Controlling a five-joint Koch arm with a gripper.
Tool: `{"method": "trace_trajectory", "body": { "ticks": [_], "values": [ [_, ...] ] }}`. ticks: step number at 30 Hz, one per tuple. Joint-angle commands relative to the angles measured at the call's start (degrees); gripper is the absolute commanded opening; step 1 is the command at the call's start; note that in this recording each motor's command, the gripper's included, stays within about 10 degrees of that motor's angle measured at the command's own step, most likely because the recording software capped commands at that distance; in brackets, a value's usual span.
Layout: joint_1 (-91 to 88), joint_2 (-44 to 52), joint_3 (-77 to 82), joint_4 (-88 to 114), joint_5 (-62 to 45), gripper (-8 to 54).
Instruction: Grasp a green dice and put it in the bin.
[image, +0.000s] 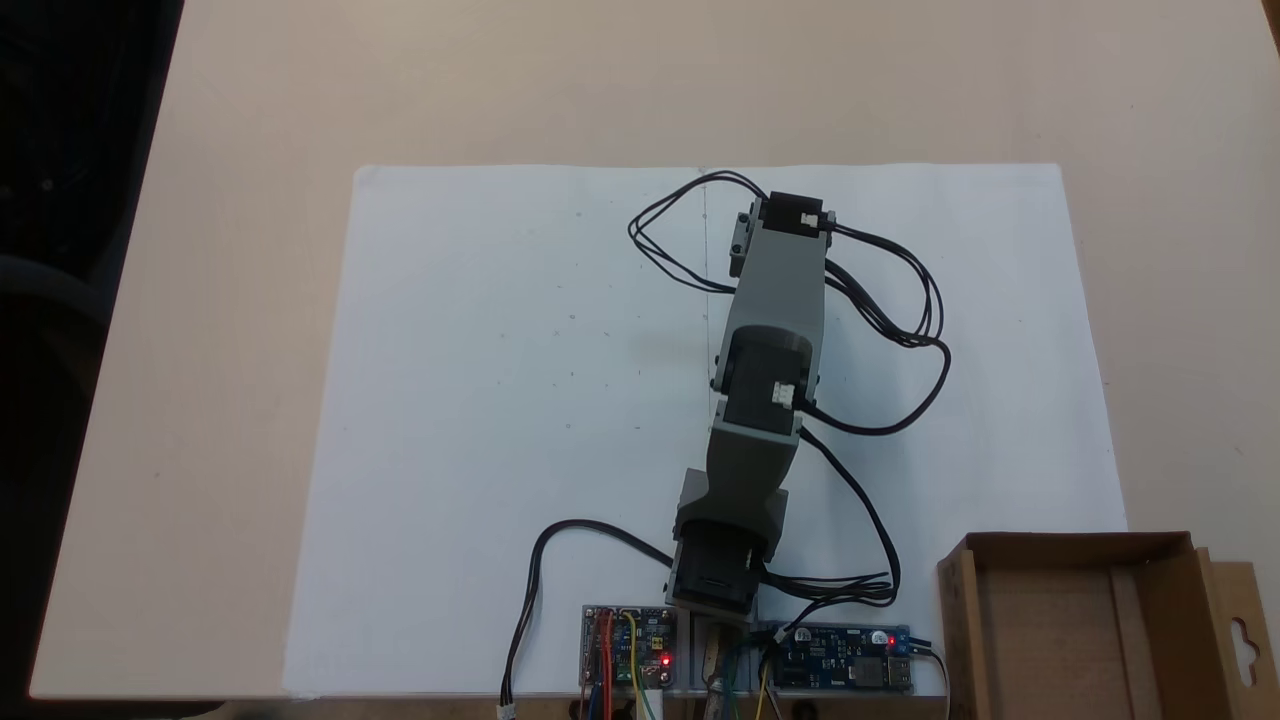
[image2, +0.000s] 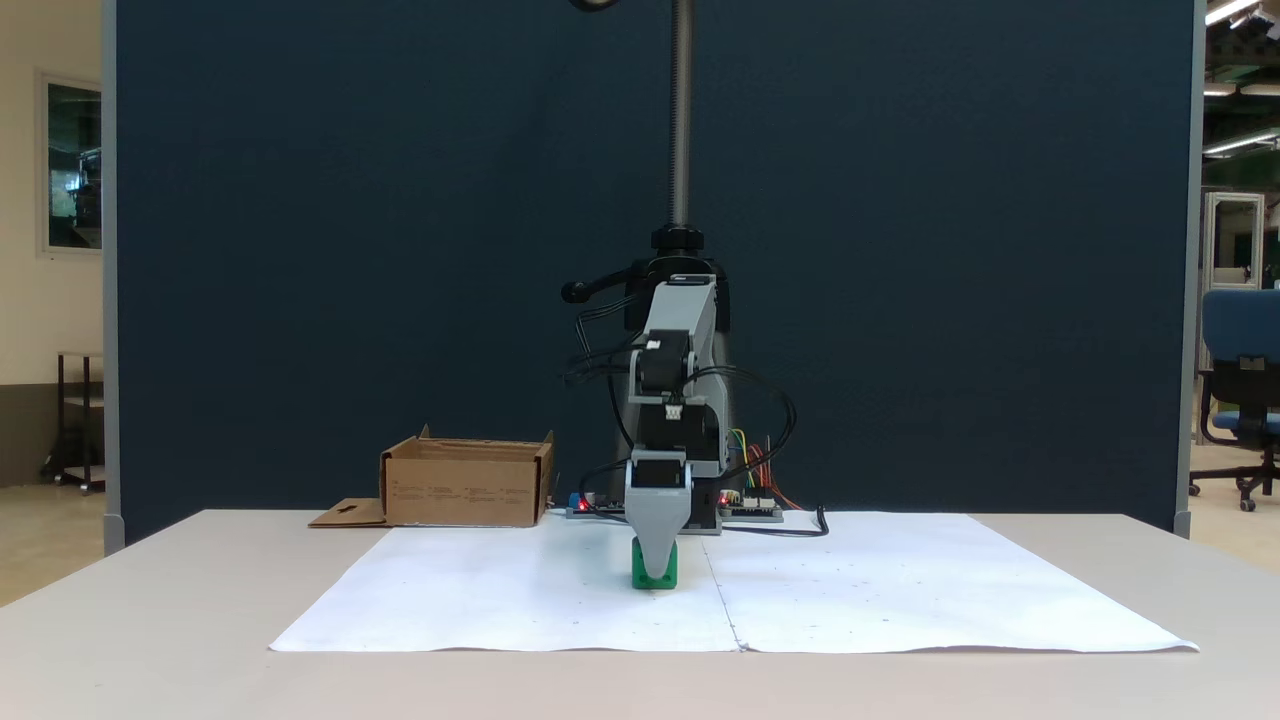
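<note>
In a fixed view from the front, the grey gripper (image2: 656, 572) points straight down over the white paper sheet (image2: 500, 600), and the green dice (image2: 655, 576) sits on the sheet between its jaws. The broad grey jaw facing the camera covers the upper middle of the cube, so green shows on both sides of the tip and below it; the dice appears to rest on the paper. The second jaw lies behind the first, so it cannot be told whether the claw is spread or pinching the cube. In a fixed view from above, the arm (image: 775, 300) stretches out from its base at the near edge of the sheet (image: 500, 400) toward the middle of the paper. The bin (image2: 468, 484), a brown cardboard box with its flap lying flat, stands on the table (image2: 150, 620) well apart from the dice, to the left in the front view and at the lower right corner (image: 1080, 620) in the view from above.
</note>
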Motion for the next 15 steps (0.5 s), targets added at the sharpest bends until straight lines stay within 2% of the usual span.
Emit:
{"method": "trace_trajectory", "body": {
  "ticks": [1, 15],
  "values": [
    [0.2, 1.1, -2.4, -2.4, -3.6, 42.2],
    [1.4, 0.0, -2.4, -2.9, -5.7, 41.4]
  ]
}}
